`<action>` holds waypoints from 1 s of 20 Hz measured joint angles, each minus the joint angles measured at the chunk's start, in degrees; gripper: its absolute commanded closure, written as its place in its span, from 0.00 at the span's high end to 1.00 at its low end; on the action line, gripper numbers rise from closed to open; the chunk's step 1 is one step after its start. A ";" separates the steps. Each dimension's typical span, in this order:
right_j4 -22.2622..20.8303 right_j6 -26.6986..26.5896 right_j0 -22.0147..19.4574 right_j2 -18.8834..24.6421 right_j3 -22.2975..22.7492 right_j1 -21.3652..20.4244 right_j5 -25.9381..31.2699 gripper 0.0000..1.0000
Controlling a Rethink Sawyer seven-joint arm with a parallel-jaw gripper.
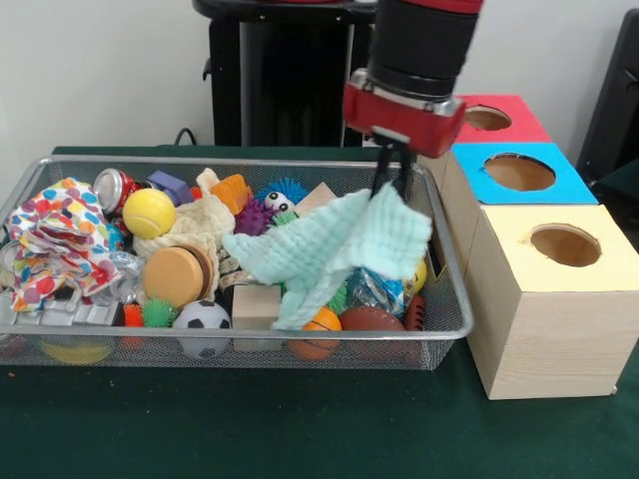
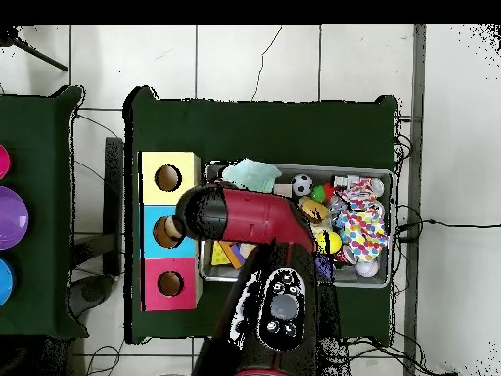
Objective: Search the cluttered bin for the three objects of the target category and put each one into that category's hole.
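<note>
The wire mesh bin [image 1: 250, 161] lies on the green table, full of toys; it also shows in the overhead view [image 2: 389, 227]. My gripper [image 1: 392, 181] hangs over the bin's right end, shut on a mint green cloth [image 1: 339, 244] that drapes down over the toys. In the overhead view the arm hides the gripper, and the cloth [image 2: 252, 174] shows beside it. An orange-brown bun-like toy [image 1: 178, 274] lies in the bin left of centre. A pale yellow soft shape [image 1: 75, 350] sits at the front left corner. The red-topped box's hole [image 1: 486, 118] is at the back right, and it also shows in the overhead view [image 2: 170, 284].
The blue-topped box's hole [image 1: 519, 172] and the yellow-topped box's hole [image 1: 565, 244] are nearer the camera. In the bin: a yellow ball [image 1: 149, 213], a soccer ball [image 1: 203, 319], a wooden cube [image 1: 256, 304], a dotted cloth [image 1: 60, 239], a can [image 1: 115, 188], a cream cloth [image 1: 195, 225].
</note>
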 measured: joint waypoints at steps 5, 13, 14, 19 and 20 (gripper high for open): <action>0.46 0.00 2.45 -1.53 0.32 0.05 0.00 0.00; 0.46 0.00 1.57 -4.72 0.57 1.41 -0.01 0.00; 0.46 0.00 1.26 -4.94 0.57 1.63 -0.01 0.00; 0.47 0.00 -1.07 -5.59 0.72 2.69 -0.52 0.00; 0.46 0.00 -1.38 -5.62 0.75 2.85 -0.70 0.00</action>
